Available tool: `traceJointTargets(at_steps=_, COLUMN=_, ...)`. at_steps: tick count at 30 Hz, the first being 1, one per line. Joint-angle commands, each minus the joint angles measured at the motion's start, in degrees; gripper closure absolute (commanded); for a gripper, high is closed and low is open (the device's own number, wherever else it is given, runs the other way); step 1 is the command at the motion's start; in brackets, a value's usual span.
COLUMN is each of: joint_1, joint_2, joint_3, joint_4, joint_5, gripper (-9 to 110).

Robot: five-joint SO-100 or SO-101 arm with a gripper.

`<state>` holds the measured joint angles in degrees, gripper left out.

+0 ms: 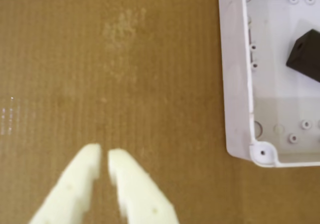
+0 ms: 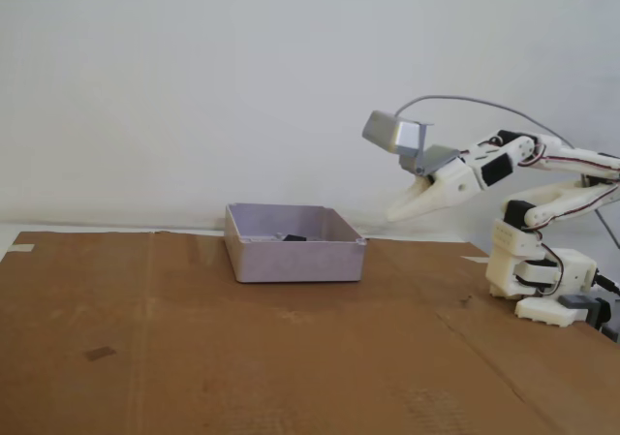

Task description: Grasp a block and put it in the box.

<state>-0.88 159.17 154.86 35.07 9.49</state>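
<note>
The black block (image 1: 306, 56) lies inside the pale lavender-grey box (image 1: 235, 84), at the right edge of the wrist view. In the fixed view the block (image 2: 292, 237) shows just over the wall of the box (image 2: 295, 259), which stands on the cardboard. My gripper (image 1: 103, 155) comes in from the bottom of the wrist view, its cream fingers nearly closed with nothing between them. In the fixed view the gripper (image 2: 394, 214) hangs in the air to the right of the box, above its rim height and apart from it.
Brown corrugated cardboard (image 2: 194, 348) covers the table. The arm's base (image 2: 542, 285) stands at the right edge of the fixed view. A small dark mark (image 2: 99, 354) lies on the cardboard at the front left. A white wall rises behind.
</note>
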Motion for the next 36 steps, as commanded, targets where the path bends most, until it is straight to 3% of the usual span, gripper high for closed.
traceJointTargets(at_steps=1, joint_1=0.00, joint_2=4.66, joint_3=0.18, joint_4=-2.37, joint_5=0.00, gripper=101)
traceJointTargets(at_steps=36, joint_1=0.00, joint_2=27.07, joint_3=25.84, joint_4=-2.29, joint_5=0.00, gripper=101)
